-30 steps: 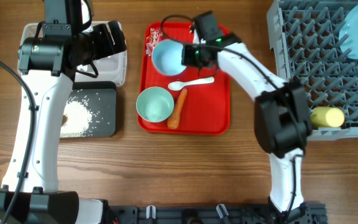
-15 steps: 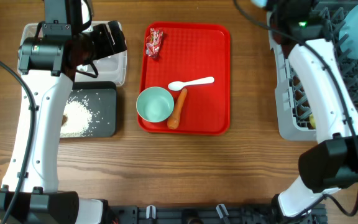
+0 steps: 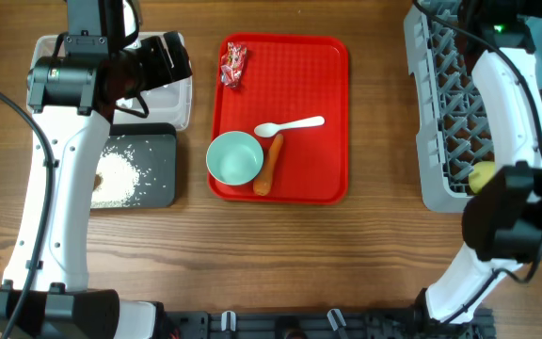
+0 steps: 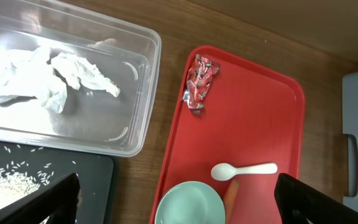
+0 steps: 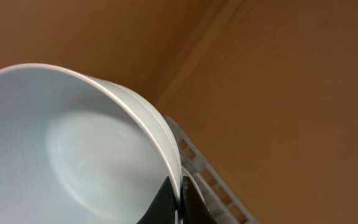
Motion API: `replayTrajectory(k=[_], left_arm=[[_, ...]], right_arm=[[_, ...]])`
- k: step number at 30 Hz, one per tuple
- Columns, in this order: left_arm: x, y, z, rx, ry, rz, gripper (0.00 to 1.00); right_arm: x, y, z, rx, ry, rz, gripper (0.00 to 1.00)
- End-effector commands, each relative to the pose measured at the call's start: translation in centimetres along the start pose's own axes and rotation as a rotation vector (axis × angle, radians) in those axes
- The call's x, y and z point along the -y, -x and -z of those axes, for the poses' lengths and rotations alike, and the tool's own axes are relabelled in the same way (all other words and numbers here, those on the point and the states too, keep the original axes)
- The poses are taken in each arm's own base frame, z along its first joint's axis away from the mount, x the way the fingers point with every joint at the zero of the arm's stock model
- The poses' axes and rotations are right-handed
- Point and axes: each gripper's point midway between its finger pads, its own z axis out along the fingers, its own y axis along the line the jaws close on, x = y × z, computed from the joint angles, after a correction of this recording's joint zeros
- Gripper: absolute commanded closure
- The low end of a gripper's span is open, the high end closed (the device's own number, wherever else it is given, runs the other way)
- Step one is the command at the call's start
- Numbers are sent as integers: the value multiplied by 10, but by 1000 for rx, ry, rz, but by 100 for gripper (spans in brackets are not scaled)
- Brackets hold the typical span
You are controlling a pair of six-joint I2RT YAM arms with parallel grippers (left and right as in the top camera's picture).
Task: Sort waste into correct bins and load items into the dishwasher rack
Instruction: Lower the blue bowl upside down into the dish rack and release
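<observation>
right claw (image 5: 180, 190): fingers together, clamped on the rim of a pale blue bowl (image 5: 73, 149), which fills the left of the wrist view, tilted, with its hollow towards the camera. a strip of the grey dishwasher rack (image 3: 440, 94) shows just below the fingertips. from overhead, this arm reaches over the rack's far edge, at the far right corner of the worktop (image 3: 374, 245). a yellow cup (image 3: 483, 175) lies by the rack's near edge, partly behind the arm. left claw (image 4: 176, 180): fingers wide apart, holding nothing, hanging above the right edge of the clear tub (image 4: 143, 93). that tub, at the far left of the worktop, holds crumpled tissue (image 4: 42, 78). the black tub (image 3: 163, 169), just beside its near side, holds rice (image 3: 120, 177). on the red tray (image 3: 313, 75), mid-worktop: candy wrapper (image 3: 234, 64) in the far left corner, white spoon (image 3: 290, 125) near the centre, second bowl (image 3: 234, 157) and carrot (image 3: 269, 165) side by side at the near edge.
</observation>
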Motion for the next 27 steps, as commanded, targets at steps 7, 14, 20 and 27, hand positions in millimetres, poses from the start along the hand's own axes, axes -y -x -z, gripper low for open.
replayTrajectory(k=[7, 14, 20, 27], left_arm=[[-4, 0, -4, -5, 14, 12, 0], [-4, 0, -4, -5, 14, 13, 0], [-4, 0, -4, -5, 14, 12, 0], [-4, 0, -4, -5, 14, 13, 0]], right_arm=[[-25, -16, -9, -19, 37, 274, 96], [-40, -35, -14, -62, 69, 364, 96], [-57, -61, -19, -129, 83, 442, 96], [-62, -70, -23, -145, 76, 460, 96]])
